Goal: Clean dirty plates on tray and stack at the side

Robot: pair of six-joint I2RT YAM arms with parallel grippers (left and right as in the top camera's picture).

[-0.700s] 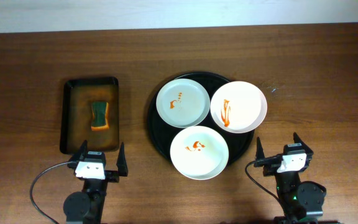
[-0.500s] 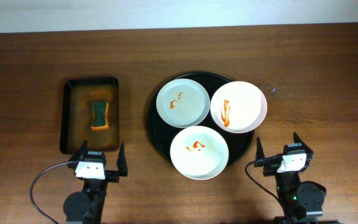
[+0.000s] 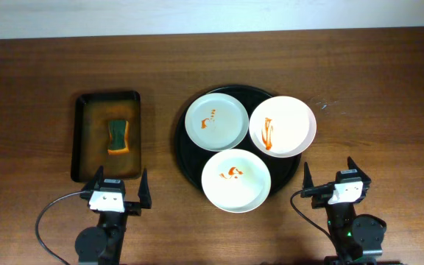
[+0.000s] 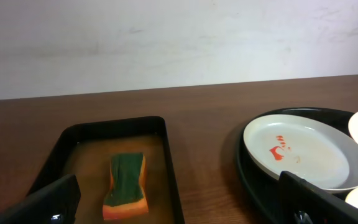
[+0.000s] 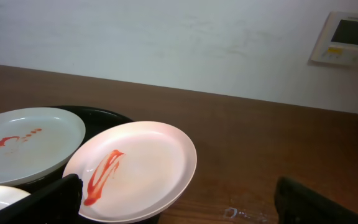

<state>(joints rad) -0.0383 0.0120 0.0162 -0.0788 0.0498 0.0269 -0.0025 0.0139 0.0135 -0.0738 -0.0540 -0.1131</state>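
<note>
The left pincer (image 3: 121, 179) and right pincer (image 3: 327, 171) stand wide open and empty at the near edge of the desk (image 3: 35, 88); three sauce-smeared plates (image 3: 216, 121) lie on the tray (image 3: 185, 160).

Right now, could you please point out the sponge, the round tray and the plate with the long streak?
sponge (image 3: 118, 137), overhead view, its green top.
round tray (image 3: 185, 158), overhead view, bare floor near its left rim.
plate with the long streak (image 3: 285, 126), overhead view, its white centre.
</note>
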